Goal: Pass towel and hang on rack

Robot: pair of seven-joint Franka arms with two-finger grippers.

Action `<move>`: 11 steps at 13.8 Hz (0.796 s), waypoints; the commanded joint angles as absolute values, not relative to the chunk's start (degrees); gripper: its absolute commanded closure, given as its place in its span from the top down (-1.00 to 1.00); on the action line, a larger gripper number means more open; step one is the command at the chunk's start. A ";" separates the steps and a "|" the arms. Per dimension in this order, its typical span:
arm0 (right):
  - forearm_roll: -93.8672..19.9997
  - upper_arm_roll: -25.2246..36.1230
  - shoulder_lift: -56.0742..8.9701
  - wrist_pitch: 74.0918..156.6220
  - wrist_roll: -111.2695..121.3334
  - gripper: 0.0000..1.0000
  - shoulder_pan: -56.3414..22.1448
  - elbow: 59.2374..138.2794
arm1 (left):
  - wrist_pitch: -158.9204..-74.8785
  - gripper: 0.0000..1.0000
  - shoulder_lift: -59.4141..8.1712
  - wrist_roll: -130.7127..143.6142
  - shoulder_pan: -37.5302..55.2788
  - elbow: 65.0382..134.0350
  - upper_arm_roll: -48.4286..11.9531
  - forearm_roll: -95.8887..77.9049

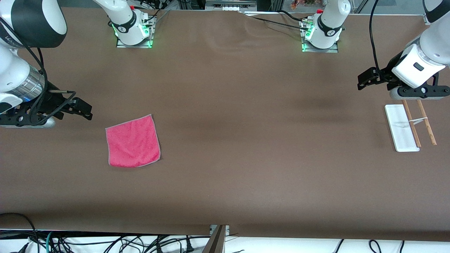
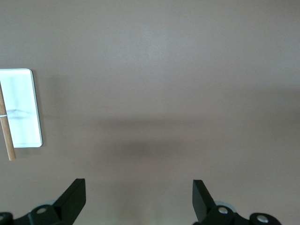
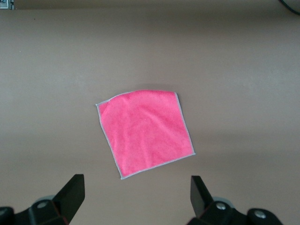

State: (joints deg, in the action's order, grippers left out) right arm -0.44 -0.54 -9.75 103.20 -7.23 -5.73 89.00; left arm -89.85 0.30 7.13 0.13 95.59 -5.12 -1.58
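Plainly laid out across a brown table [image 1: 225, 147]: nothing lifted yet. Lower left of the front frame, pink towel [image 1: 133, 141] spread flat, pink face up, lying toward the right arm's end. Right edge of the frame, rack [image 1: 404, 128] lying toward the left arm's end, rods running toward and away from the camera. Well apart, those two. Right gripper [image 1: 82, 109] hovering beside the towel's upper-left corner, jaws wide apart and empty; clearly the nearer arm for the pickup. Left gripper [image 1: 365, 79] hanging just above the rack in frame, jaws likewise spread, waiting.
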 commanded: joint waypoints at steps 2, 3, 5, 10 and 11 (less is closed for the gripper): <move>-1.06 -0.79 -7.65 102.13 -8.35 1.00 -5.45 90.70 | -88.77 1.00 -0.26 5.98 0.09 93.96 -5.27 -0.53; -0.88 -0.79 -7.82 102.22 -8.00 1.00 -5.45 90.27 | -88.77 1.00 -0.26 6.06 0.09 93.96 -5.27 -0.53; -0.88 -0.79 -7.82 102.22 -8.08 1.00 -5.45 90.26 | -88.77 1.00 -0.26 6.06 0.09 93.96 -5.27 -0.44; -0.26 -0.79 -7.82 102.83 -8.17 1.00 -5.89 89.91 | -88.51 1.00 -0.18 6.06 0.18 93.96 -5.54 -0.18; -0.26 -0.79 -7.91 102.83 -8.09 1.00 -5.89 89.91 | -88.59 1.00 -0.18 6.06 0.18 93.96 -5.54 -0.18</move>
State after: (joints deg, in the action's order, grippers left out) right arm -0.43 -0.55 -9.08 102.78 -7.48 -5.89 89.24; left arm -89.84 0.30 7.13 0.13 95.59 -5.25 -1.40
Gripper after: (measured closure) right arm 0.000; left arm 0.000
